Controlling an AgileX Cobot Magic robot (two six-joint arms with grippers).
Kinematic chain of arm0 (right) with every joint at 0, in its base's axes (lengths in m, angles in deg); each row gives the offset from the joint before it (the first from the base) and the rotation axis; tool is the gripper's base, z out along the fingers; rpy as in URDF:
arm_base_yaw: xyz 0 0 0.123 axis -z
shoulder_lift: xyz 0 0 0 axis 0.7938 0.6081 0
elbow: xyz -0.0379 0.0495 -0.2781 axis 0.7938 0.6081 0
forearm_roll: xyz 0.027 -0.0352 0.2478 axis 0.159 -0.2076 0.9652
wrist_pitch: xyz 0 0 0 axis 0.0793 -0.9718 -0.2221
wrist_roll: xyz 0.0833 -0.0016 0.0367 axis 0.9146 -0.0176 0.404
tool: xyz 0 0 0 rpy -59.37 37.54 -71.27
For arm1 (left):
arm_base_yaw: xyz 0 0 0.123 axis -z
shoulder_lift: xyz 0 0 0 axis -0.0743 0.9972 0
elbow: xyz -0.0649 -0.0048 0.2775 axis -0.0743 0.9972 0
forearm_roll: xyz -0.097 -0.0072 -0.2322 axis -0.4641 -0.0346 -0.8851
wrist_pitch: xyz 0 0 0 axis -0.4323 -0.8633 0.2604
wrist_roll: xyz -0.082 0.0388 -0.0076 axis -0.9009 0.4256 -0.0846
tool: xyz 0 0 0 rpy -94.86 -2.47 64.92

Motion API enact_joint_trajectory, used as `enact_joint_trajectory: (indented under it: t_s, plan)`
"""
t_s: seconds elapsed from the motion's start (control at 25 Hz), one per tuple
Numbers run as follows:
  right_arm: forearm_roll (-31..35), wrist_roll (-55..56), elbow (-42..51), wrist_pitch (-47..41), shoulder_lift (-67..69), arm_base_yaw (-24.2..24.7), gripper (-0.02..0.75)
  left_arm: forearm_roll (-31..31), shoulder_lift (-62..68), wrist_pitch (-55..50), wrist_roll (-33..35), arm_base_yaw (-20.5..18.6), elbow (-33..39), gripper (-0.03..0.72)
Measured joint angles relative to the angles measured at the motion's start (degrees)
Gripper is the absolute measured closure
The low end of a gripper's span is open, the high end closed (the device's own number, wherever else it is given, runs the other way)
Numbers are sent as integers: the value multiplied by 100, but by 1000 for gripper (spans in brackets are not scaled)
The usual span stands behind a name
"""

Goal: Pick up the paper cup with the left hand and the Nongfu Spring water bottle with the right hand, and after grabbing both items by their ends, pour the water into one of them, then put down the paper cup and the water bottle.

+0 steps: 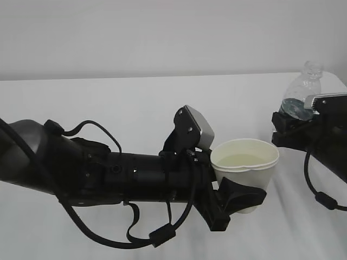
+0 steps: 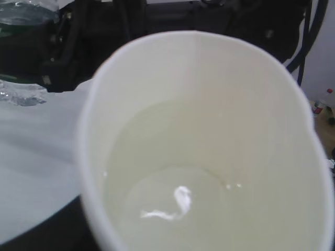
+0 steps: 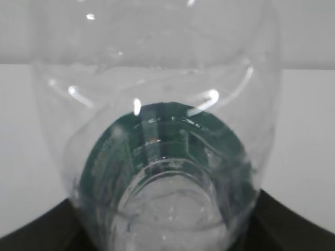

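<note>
The left gripper is clamped around the lower body of the paper cup, held upright above the table. The cup contains water. At the right edge, the right gripper grips the upright water bottle at its lower part.

On the table, the left hand reaches in from nine o'clock toward the middle and carries the paper cup upright at its tip, with the water lying in the cup's bottom. The Nongfu Spring water bottle stands upright at about two o'clock of the cup, well apart from it, in the right hand at the table's right edge.
</note>
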Motion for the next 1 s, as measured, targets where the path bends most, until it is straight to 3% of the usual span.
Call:
enact_joint_trajectory:
  t_s: [1.0]
  plan:
    - [0, -8, -789, 116, 1083, 0, 302, 0, 0, 0, 0, 0, 0, 283]
